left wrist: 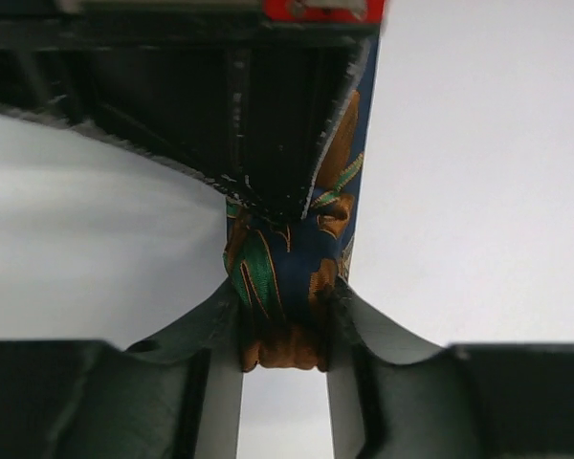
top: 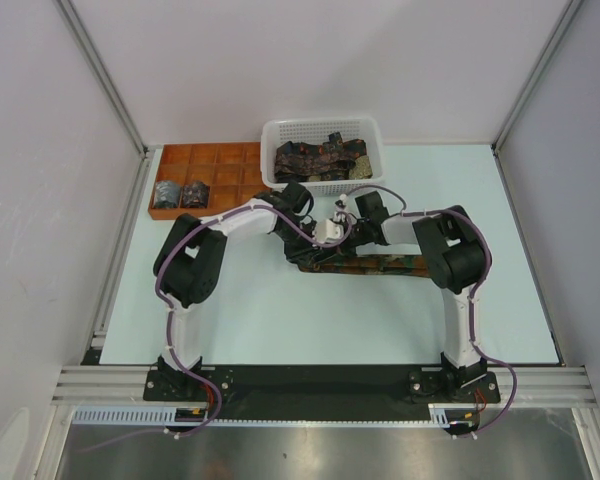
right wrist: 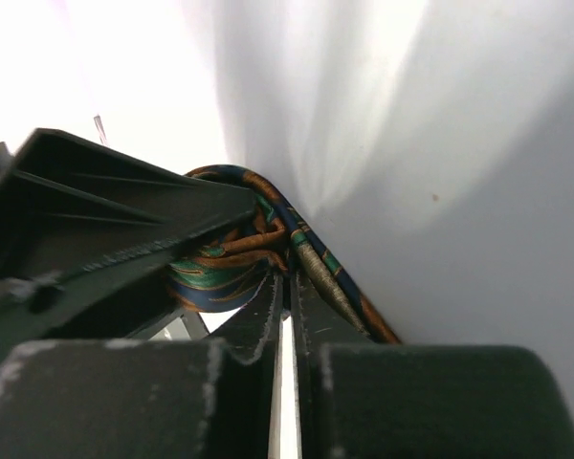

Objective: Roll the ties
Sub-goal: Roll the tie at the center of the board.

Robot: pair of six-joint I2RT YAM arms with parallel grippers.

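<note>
Tie (top: 375,264) lies stretched left to right across the middle of the table (top: 280,320), its left end gathered up where the two arms meet. Left arm (top: 195,265) rises from its base with elbow raised and forearm angled right, toward the far side. Right arm (top: 450,250) mirrors it, bending left. Left gripper (left wrist: 285,330) has its fingers (left wrist: 220,382) narrowed on the bunched end of the tie, the fabric pressed between them. Right gripper (right wrist: 289,287) is pinched tight on a fold of the same end, with a small coil just beside its fingertips and the loose strip running off past them. Behind the arms, a white basket (top: 269,150) at the table's far edge holds more ties (top: 315,158) in a heap. Just left of it, a brown tray (top: 225,158) of square compartments carries two rolls (top: 166,192) side by side in its near-left corner.
</note>
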